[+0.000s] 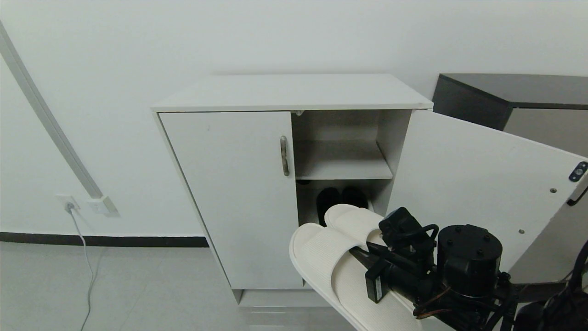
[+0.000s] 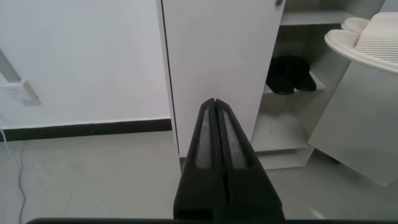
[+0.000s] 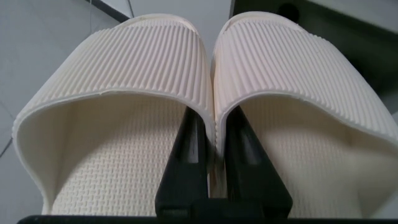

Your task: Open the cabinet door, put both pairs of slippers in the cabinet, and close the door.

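One black pair lay inside the cabinet (right door open); the right gripper clamped the cream slippers before the opening, left gripper clenched empty. Placing and closing remained.

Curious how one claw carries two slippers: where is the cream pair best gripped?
On the cream slippers, pinch the touching inner strap edges from the heel end, as the right tool does: side by side, they form one thin ridge.
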Robot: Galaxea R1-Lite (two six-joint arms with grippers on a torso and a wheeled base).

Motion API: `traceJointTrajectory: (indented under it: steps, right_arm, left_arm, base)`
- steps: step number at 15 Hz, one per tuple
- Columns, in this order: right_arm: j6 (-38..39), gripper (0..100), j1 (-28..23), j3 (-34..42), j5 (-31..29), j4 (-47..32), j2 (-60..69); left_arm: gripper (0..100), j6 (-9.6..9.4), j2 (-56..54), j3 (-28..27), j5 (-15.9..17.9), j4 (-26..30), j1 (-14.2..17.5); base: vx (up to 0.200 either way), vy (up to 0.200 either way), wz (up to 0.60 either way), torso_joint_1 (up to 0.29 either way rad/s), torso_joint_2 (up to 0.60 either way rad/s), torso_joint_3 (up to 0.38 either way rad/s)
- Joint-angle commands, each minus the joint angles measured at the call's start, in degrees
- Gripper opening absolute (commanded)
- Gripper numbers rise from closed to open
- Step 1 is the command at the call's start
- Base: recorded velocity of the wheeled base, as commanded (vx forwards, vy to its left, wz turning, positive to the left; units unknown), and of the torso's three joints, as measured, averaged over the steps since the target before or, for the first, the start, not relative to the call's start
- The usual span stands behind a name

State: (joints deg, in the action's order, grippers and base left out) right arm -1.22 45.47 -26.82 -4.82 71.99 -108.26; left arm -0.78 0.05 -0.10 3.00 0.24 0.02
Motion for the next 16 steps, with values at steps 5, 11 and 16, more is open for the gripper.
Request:
traceJointTrajectory:
  steps: [5, 11, 16]
  right_arm:
    - [-0.01, 0, 0.14, -0.08, -0.02, 0.96, -1.42]
    - [-0.01, 0, 0.14, -0.08, -0.02, 1.32, -2.04]
    - [-0.19, 0, 0.14, 0.36, -0.11, 2.11, -2.13]
  left_arm:
    - [0, -0.01, 0.04, 0.01, -0.01, 0.02, 0.06]
    - [0, -0.01, 0.04, 0.01, -0.01, 0.02, 0.06]
    - [0, -0.19, 0.04, 0.01, -0.01, 0.02, 0.06]
  base:
    - [0.0, 0.0, 0.0, -0.082, 0.45, 0.36]
    - [0.0, 0.0, 0.0, -0.018, 0.32, 0.295]
    - [0.0, 0.0, 0.0, 0.002, 0.02, 0.02]
